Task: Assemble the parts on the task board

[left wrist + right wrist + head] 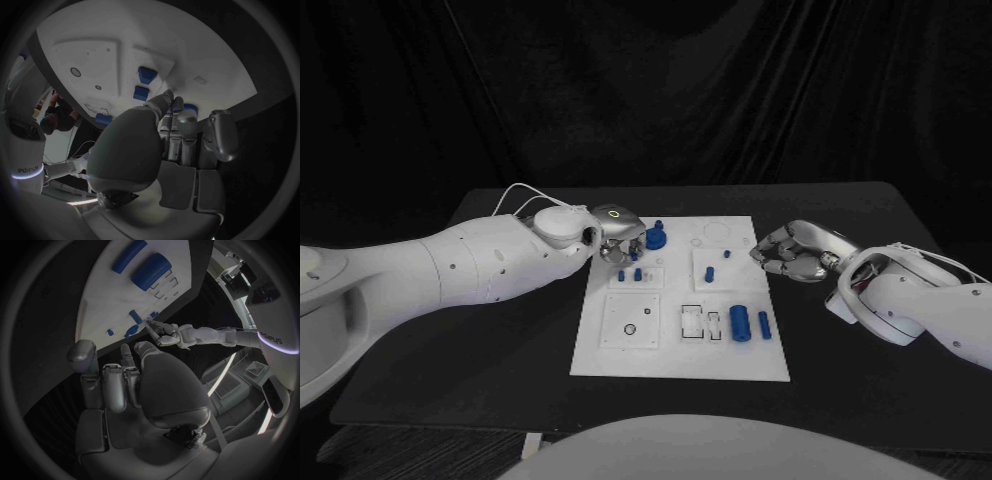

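While the task board (681, 340) lay in the middle of the black tabletop (473, 340), several blue parts were spread across it; a low, wide round part (656, 238) stood near the board's far left corner, two small pegs (629, 274) sat just nearer than it, another small peg (708, 272) stood on a raised plate toward the board's right side, and a thick cylinder (738, 323) with a thinner pin (764, 324) beside it lay near the board's right edge; these last two looked loose and not yet seated, so the assembly seemed far from complete.

The left hand (617, 240) hung over the board's far left corner, just beside the round part, fingers curled downward toward the small pegs; whether it had hold of anything could not be told, since the fingers (178, 120) hid their own tips in the wrist view; its position suggested it was working on a peg there.

The right hand (790, 253) sat just off the board's right edge, fingers curled in loosely with nothing visible in them; it appeared to be waiting clear of the board, leaving room for the other arm.
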You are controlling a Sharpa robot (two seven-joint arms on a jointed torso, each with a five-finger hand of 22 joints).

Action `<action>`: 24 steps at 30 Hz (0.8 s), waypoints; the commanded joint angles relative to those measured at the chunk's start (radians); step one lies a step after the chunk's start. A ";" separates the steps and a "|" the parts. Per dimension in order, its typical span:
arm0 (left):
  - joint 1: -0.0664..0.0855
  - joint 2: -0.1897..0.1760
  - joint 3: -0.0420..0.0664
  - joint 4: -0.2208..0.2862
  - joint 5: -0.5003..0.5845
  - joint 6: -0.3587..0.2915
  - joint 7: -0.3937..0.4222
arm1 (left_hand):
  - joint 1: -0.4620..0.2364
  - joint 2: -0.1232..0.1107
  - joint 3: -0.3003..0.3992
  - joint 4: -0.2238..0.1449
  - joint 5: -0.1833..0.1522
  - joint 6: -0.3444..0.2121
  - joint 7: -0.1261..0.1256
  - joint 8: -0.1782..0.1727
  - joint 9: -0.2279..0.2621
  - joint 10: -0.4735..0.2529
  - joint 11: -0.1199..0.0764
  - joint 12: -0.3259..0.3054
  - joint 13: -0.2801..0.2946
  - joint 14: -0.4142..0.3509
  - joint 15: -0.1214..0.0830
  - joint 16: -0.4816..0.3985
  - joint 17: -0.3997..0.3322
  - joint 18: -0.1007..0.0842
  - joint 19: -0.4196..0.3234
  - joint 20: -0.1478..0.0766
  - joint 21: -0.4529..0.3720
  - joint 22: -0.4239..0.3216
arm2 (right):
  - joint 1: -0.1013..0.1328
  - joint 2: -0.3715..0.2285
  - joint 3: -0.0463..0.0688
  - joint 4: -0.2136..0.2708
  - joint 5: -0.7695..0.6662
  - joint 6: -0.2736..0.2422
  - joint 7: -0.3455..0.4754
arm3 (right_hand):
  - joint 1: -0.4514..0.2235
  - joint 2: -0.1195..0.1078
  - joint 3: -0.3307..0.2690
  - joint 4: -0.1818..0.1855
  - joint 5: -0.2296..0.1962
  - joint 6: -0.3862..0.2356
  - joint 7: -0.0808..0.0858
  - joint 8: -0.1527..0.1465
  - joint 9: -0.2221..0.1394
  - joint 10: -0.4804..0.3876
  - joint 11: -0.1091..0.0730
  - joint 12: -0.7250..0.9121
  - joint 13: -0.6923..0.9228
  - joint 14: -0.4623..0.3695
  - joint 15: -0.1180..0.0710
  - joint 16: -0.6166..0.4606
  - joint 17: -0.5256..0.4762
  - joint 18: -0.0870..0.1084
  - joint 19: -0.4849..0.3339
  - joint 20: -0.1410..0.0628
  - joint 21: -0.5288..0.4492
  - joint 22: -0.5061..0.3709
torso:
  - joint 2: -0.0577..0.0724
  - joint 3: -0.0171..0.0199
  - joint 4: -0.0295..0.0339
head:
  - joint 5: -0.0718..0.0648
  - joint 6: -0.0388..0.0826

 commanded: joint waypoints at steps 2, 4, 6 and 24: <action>-0.005 0.006 0.000 -0.002 -0.001 0.009 0.005 | 0.000 -0.008 0.008 0.002 0.007 -0.004 -0.003 -0.004 0.000 0.006 0.000 -0.004 0.000 -0.009 0.001 -0.004 -0.001 -0.006 -0.008 -0.001 -0.005 0.168 | -0.003 0.001 0.001 -0.001 -0.004 0.007 -0.018 | 0.005 -0.004 0.004 0.000 0.003 0.003 -0.001 0.004 0.001 0.024 -0.008 -0.006 0.166 0.063 -0.004 -0.005 0.133 0.019 -0.005 -0.001 -0.006 0.102 | 0.000 0.0001 0.0000 | 0.000 0.000; -0.005 0.007 0.000 -0.004 -0.001 0.011 0.003 | 0.000 -0.009 0.008 0.001 0.008 -0.004 -0.003 -0.004 0.000 0.008 -0.001 -0.004 0.000 -0.010 0.001 -0.005 -0.002 -0.006 -0.009 -0.001 -0.006 0.168 | -0.003 0.001 0.001 -0.002 -0.004 0.007 -0.019 | 0.006 -0.004 0.005 -0.001 0.003 0.003 -0.001 0.004 0.001 0.022 -0.008 -0.007 0.164 0.062 -0.004 -0.007 0.131 0.019 -0.006 -0.001 -0.009 0.101 | 0.000 0.0002 -0.0001 | 0.001 0.000; -0.005 0.008 0.000 -0.006 -0.001 0.014 0.001 | 0.000 -0.009 0.008 0.001 0.009 -0.004 -0.003 -0.005 0.000 0.009 -0.001 -0.004 0.000 -0.011 0.001 -0.006 -0.003 -0.006 -0.009 -0.001 -0.006 0.168 | -0.003 0.001 0.001 -0.002 -0.004 0.008 -0.019 | 0.006 -0.004 0.005 -0.001 0.003 0.003 -0.001 0.004 0.001 0.022 -0.008 -0.007 0.164 0.062 -0.004 -0.007 0.131 0.019 -0.006 -0.001 -0.009 0.101 | 0.000 0.0001 0.0000 | 0.001 0.000; -0.007 0.000 0.000 -0.013 -0.001 0.027 -0.038 | -0.032 -0.060 0.024 0.013 -0.020 -0.207 -0.079 -0.030 -0.051 -0.048 0.005 -0.062 -0.022 -0.043 0.003 -0.035 -0.042 0.002 -0.033 0.002 -0.052 0.159 | -0.002 -0.006 0.001 0.001 -0.004 0.004 -0.019 | 0.007 -0.005 0.006 -0.002 0.003 0.003 0.000 0.004 0.001 0.021 -0.008 -0.008 0.162 0.061 -0.004 -0.009 0.128 0.020 -0.007 -0.001 -0.012 0.101 | 0.000 0.0002 -0.0002 | 0.000 0.000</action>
